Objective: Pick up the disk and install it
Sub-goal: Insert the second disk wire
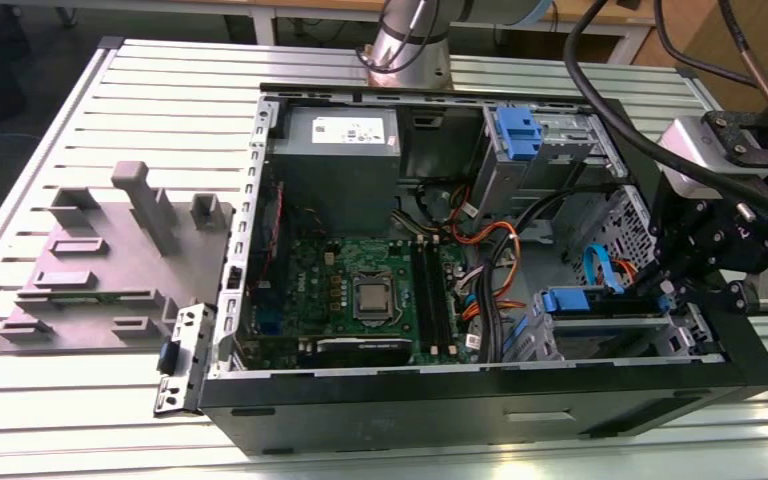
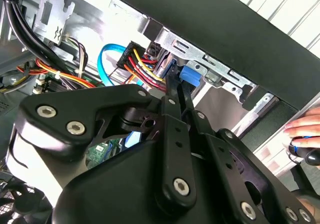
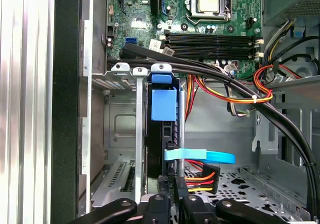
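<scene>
First wrist view shows the disk (image 3: pixel 162 134), a flat drive with blue plastic rails standing on edge in the metal drive cage (image 3: pixel 117 114) at the case's lower front corner, its blue tab (image 3: pixel 163 104) uppermost. The black gripper (image 3: pixel 172 204) sits directly at the drive's near end, on its long axis, fingers drawn close together around that edge; whether they truly clamp it I cannot tell. Just beside it lie a light-blue data cable (image 3: pixel 210 156) and a red-yellow power plug (image 3: pixel 200 176). Thick black cables (image 3: pixel 225 81) cross above the cage, before the green motherboard (image 3: pixel 210 29).
</scene>
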{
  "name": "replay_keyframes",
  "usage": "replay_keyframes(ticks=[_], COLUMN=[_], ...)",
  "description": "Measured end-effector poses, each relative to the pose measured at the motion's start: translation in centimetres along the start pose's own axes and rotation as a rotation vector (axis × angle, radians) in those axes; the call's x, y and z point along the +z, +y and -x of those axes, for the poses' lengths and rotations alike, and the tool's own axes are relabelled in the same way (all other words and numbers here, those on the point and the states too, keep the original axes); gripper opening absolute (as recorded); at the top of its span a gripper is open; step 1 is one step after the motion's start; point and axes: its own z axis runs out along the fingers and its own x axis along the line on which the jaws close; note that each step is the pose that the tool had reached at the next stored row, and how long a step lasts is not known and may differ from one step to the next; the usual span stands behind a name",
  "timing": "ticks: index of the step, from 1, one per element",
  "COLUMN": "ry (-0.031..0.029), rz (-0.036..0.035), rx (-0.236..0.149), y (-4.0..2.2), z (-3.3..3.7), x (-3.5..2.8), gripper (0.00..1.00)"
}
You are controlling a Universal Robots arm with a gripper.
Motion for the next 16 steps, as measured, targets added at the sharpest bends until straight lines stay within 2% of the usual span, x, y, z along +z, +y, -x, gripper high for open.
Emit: replay_keyframes(ticks=[16], ry=[-0.0003], rz=[0.0000], rx=[0.000], y=[0.14], z=[0.01], x=[0.05], gripper=[0.16])
